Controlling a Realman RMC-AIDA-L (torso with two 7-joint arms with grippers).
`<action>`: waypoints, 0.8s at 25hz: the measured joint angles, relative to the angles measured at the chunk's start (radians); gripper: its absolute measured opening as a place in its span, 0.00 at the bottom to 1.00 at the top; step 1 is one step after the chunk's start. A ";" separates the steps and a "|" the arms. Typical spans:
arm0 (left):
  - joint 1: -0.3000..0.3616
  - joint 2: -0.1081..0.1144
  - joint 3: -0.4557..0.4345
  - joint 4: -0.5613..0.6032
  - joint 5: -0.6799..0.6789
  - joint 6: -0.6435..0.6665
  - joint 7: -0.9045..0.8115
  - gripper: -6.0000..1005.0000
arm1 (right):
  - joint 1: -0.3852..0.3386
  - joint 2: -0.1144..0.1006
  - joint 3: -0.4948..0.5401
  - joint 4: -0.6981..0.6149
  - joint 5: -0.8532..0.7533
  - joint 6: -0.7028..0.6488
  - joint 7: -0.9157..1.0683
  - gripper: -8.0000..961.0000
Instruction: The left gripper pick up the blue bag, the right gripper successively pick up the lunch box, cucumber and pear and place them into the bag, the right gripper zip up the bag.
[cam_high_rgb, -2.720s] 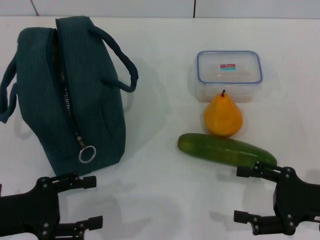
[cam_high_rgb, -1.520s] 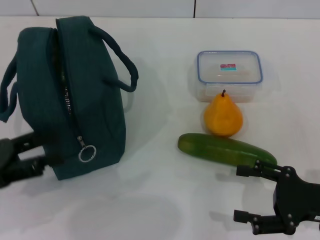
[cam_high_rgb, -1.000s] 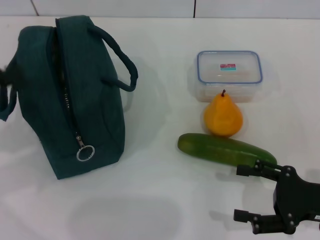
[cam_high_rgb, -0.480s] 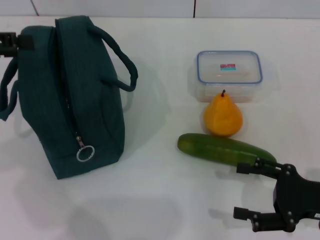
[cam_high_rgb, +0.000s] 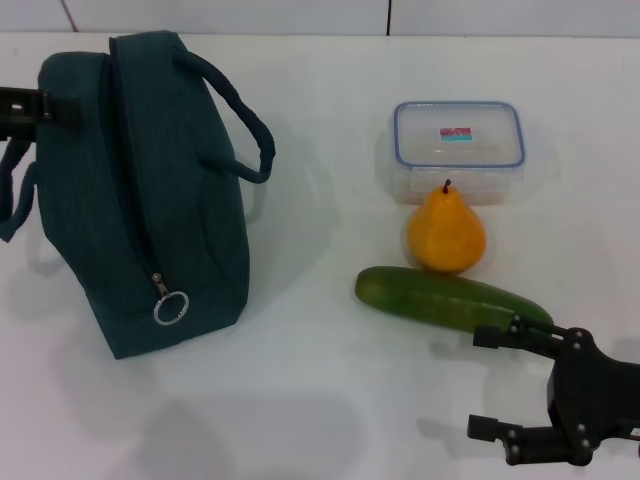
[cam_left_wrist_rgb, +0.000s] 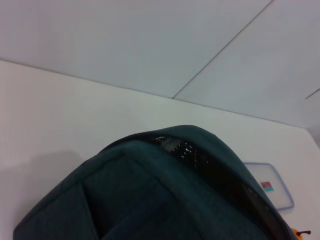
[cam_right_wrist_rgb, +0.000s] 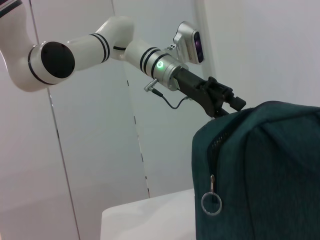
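The blue bag (cam_high_rgb: 150, 190) stands on the left of the white table, its zipper ring pull (cam_high_rgb: 171, 308) hanging at the near end. My left gripper (cam_high_rgb: 45, 107) is at the bag's far left top corner, right against the fabric; the right wrist view shows this gripper (cam_right_wrist_rgb: 225, 102) at the bag (cam_right_wrist_rgb: 265, 175) top. The lunch box (cam_high_rgb: 459, 148) sits at the right rear, the pear (cam_high_rgb: 446, 236) in front of it, and the cucumber (cam_high_rgb: 450, 298) nearer still. My right gripper (cam_high_rgb: 490, 383) rests open just in front of the cucumber's right end, holding nothing.
The left wrist view looks over the bag's top (cam_left_wrist_rgb: 175, 200) toward the lunch box (cam_left_wrist_rgb: 270, 185). A bag handle (cam_high_rgb: 240, 125) arches out toward the table's middle. White wall panels stand behind the table.
My left gripper has travelled from the table's near left corner, up along the bag's left side, to its far top corner. The right gripper has barely shifted.
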 joint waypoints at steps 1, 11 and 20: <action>-0.001 -0.001 0.000 0.000 0.002 -0.001 0.000 0.81 | 0.000 0.000 0.001 0.000 0.000 0.000 0.000 0.92; -0.034 -0.001 0.001 -0.071 0.024 -0.007 0.000 0.80 | 0.000 0.000 0.003 0.000 0.000 -0.001 0.000 0.92; -0.052 0.002 0.028 -0.088 0.027 -0.009 0.037 0.58 | 0.000 0.000 0.005 0.000 0.000 -0.004 0.000 0.92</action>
